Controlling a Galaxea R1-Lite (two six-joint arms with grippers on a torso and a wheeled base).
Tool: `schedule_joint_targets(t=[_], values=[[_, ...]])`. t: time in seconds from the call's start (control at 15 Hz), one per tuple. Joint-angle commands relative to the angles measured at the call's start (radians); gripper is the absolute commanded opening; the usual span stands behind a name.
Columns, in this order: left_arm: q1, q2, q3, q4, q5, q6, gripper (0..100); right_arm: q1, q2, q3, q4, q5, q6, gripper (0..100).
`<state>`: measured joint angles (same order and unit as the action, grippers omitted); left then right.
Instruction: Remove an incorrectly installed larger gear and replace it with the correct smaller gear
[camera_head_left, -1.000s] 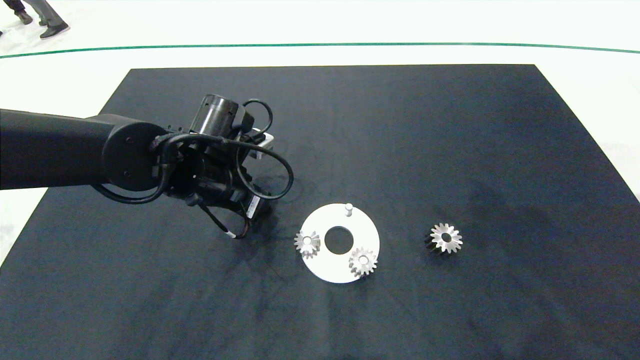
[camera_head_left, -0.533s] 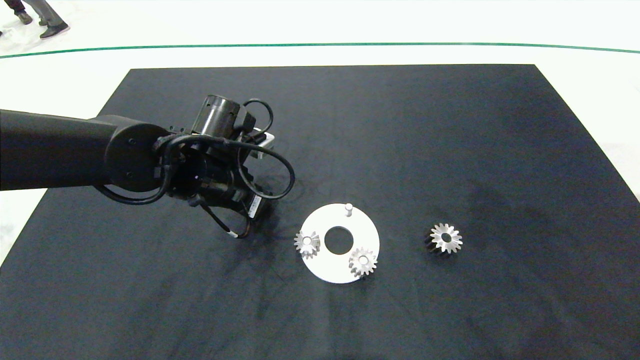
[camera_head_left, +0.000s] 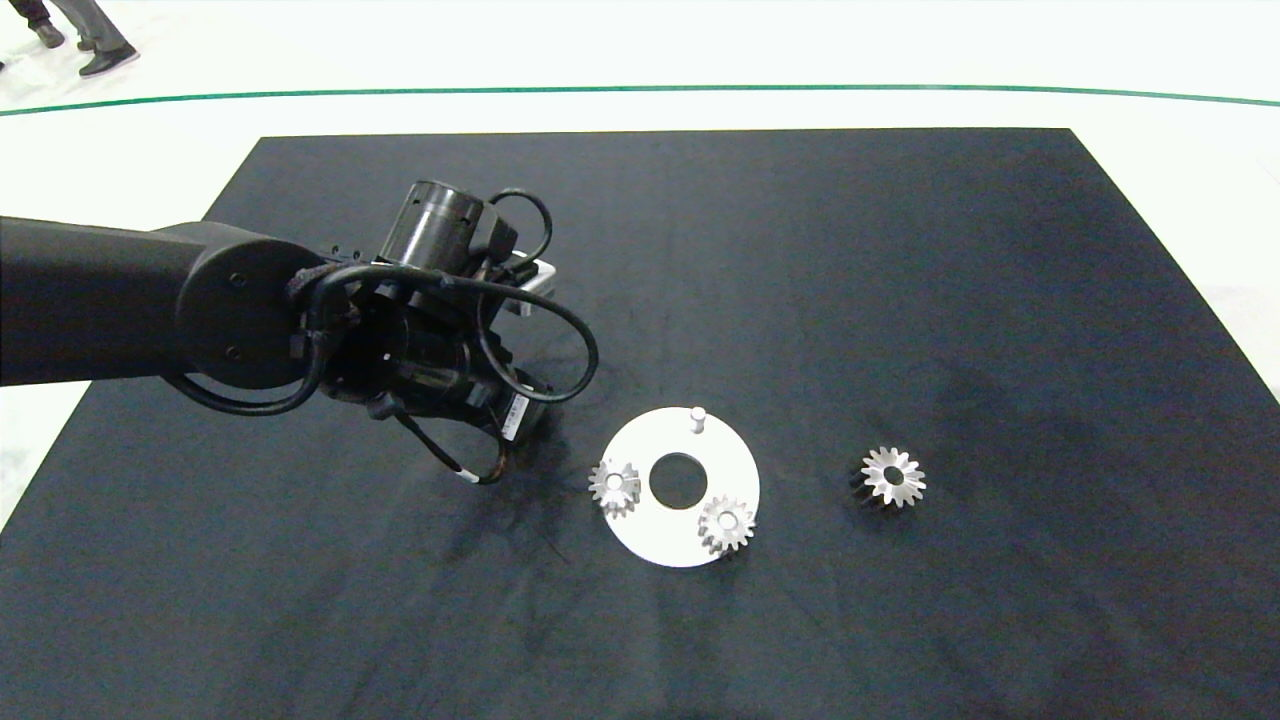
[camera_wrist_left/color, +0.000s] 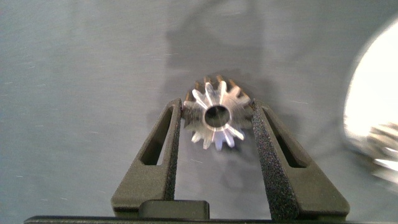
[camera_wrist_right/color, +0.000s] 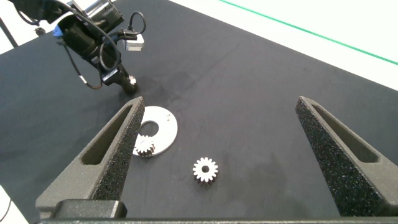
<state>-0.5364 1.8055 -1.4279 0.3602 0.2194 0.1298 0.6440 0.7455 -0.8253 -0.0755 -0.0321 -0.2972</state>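
**Left gripper clamped on the replacement gear beside the plate; risks before seating**

Head view. The dark left arm (camera_head_left: 130, 300) reached in over the black cloth-covered table (camera_head_left: 900, 250), its wrist low just beside the flat white round plate with a centre hole (camera_head_left: 640, 545). The plate carried two small silver short-toothed gears (camera_head_left: 614, 486) (camera_head_left: 726, 523) and one bare white peg (camera_head_left: 698, 417). The larger gear, a wide silver metal gear with flared pointed teeth (camera_head_left: 892, 476), lay on the cloth, well apart from the plate. The gripper itself was hidden beneath the wrist. A person's shoes (camera_head_left: 105, 60) showed at the far edge.

Left wrist view. The left gripper (camera_wrist_left/color: 215, 134) had its grey fingers (camera_wrist_left/color: 166, 149) pressed against opposite teeth of the smaller gear, a small silver metal gear with a small centre hole (camera_wrist_left/color: 217, 116). Contact fell on tooth tips only, so the gear could probably pivot or slip out during a lift.

Right wrist view. The right gripper (camera_wrist_right/color: 227, 143) hung high above the table, fingers wide apart, idle. A gear tilted in the grasp would likely jam on the peg, and a low carry might strike the seated gears.
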Motion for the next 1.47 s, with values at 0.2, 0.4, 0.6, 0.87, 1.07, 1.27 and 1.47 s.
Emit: schedule_joint_targets(t=[0.2, 0.4, 0.6, 0.87, 1.07, 1.27, 1.47], values=[[-0.182, -0.018, -0.052, 0.039, 0.008, -0.018, 19, 0.0, 0.0, 0.0, -0.001, 0.0, -0.002, 100], [-0.171, 0.015, -0.074, 0.039, 0.015, -0.013, 19, 0.0, 0.0, 0.0, -0.001, 0.0, -0.002, 100], [-0.162, 0.0, -0.063, 0.039, 0.02, -0.015, 19, 0.0, 0.0, 0.0, -0.001, 0.0, -0.002, 100], [-0.183, -0.08, 0.009, 0.04, 0.02, -0.016, 19, 0.002, 0.0, 0.0, 0.0, 0.0, -0.002, 100], [-0.185, -0.091, 0.041, 0.039, 0.02, -0.025, 19, 0.002, 0.0, 0.002, 0.0, 0.006, -0.002, 100], [-0.191, -0.072, 0.043, 0.023, 0.02, -0.048, 19, 0.002, 0.002, 0.006, 0.0, 0.006, -0.002, 100], [-0.209, -0.023, 0.037, -0.046, 0.02, -0.05, 19, 0.002, 0.005, 0.008, 0.0, 0.006, -0.002, 100]])
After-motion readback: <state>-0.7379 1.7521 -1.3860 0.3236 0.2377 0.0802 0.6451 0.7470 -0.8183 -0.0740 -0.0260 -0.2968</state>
